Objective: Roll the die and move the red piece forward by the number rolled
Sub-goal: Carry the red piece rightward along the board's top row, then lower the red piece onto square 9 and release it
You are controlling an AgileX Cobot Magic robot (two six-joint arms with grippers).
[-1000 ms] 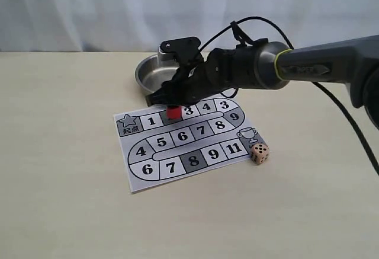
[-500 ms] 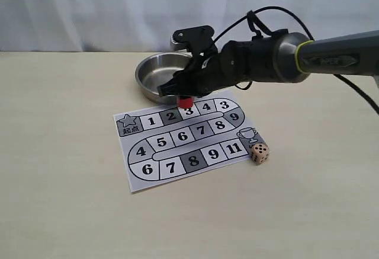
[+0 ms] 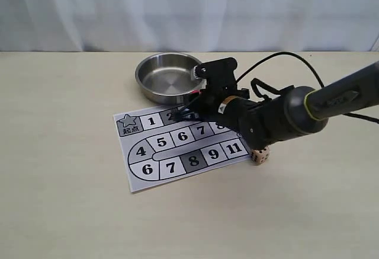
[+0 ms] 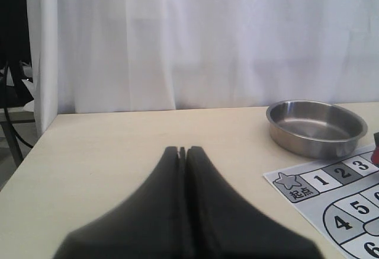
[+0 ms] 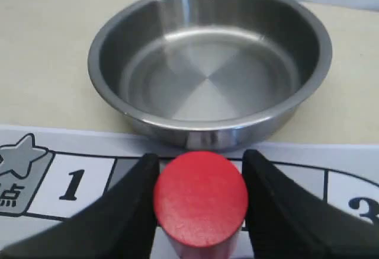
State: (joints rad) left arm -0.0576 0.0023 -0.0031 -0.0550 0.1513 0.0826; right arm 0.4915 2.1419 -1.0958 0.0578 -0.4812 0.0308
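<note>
My right gripper (image 5: 200, 158) is shut on the red piece (image 5: 200, 197), a red cylinder seen from above between the two black fingers. It hangs over the numbered board's (image 3: 148, 152) row nearest the bowl, by the squares 1 and 3. In the exterior view the right gripper (image 3: 188, 114) is low over the board and hides the piece. The die (image 3: 259, 154), a beige cube with dark pips, lies off the board's right corner, partly behind the arm. My left gripper (image 4: 183, 150) is shut on nothing, above bare table.
A steel bowl (image 3: 166, 80) stands just behind the board; it also shows as the bowl (image 5: 207, 63) right beyond the red piece. The right arm's black cable loops above the board's right end. A white curtain closes the back.
The right arm has carried the red piece a little to the right, at about the same height over the board. The die and the left gripper have not moved.
</note>
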